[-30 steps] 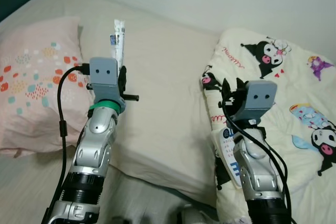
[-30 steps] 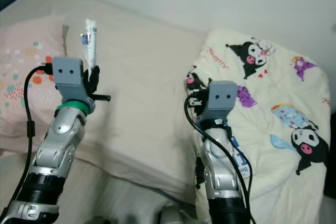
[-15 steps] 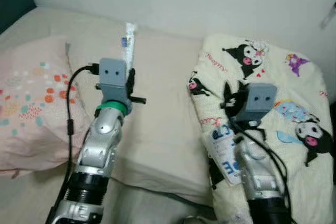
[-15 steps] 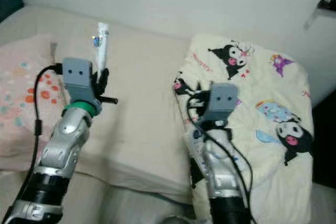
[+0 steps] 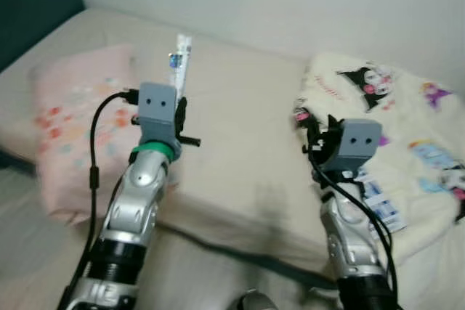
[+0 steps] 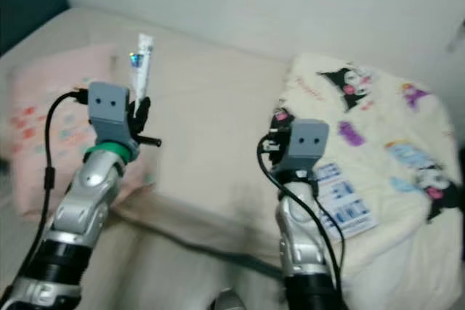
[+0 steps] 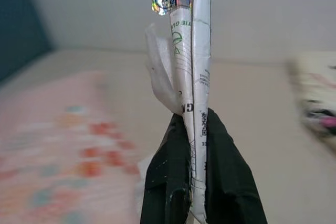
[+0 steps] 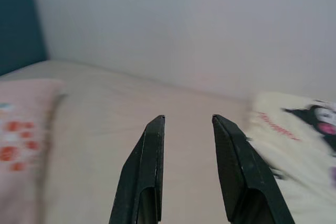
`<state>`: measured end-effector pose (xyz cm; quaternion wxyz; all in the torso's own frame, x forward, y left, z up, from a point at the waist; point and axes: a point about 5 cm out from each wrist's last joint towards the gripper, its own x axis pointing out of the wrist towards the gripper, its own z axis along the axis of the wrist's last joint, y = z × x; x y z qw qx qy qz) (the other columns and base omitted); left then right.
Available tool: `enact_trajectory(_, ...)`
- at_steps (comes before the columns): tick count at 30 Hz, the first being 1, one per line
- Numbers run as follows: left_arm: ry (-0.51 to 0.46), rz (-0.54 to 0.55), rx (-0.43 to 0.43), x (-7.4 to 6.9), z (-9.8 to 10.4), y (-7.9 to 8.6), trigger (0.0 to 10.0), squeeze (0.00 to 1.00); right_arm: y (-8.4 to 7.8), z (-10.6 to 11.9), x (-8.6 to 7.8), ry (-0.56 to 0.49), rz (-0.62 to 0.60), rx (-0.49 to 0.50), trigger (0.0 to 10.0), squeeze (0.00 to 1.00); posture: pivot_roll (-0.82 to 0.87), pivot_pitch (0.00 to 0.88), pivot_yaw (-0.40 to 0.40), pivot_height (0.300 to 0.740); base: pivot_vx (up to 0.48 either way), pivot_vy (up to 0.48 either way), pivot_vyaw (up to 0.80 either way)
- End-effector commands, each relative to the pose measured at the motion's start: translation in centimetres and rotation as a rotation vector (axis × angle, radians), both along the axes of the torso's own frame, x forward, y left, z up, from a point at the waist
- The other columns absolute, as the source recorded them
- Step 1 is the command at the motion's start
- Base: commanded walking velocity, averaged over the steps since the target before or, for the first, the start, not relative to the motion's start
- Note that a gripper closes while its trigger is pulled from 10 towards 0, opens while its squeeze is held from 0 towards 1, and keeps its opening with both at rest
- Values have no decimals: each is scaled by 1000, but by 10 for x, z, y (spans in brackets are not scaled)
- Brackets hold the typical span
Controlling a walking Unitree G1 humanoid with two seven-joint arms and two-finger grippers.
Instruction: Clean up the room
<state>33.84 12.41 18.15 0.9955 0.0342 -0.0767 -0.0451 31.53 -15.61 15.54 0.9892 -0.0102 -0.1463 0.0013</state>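
Left gripper [image 7: 190, 182] raised above bed [image 5: 247, 172], jaws clamped on flattened wrapper [image 7: 191, 77], held upright. Right gripper [image 8: 186, 166] raised, jaws parted, nothing held. You see pillow [image 5: 73, 107] left, blanket [image 5: 407, 128] right.

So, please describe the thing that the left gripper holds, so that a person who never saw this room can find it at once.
Start from the beige bed, with the pink pillow on the robot's left and the cartoon blanket on its right. Above the bed, the left gripper is shut on a flattened white wrapper. It stands upright, narrow and printed, with a shiny foil patch near its top.
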Motion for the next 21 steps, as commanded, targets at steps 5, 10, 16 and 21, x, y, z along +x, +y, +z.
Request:
enact_trajectory(5,-35,-30,18,-3,3,-5,10000,0,-1,-3,-1,8,-8,12,10000,0,-107,35,36,711,0,-480,0)
enact_trajectory(10,-37,-34,22,-3,3,-6,10000,0,0,-3,0,8,-6,8,10000,0,-105,36,38,711,0,-480,0)
enact_trajectory(16,-30,-54,9,-4,3,-9,10000,0,1,-4,1,10,-9,2,10000,0,-103,37,42,711,0,-160,0)
enact_trajectory(21,-9,-47,0,-3,0,-8,10000,0,1,-8,2,37,-11,-28,10000,0,-103,37,44,711,0,0,471)
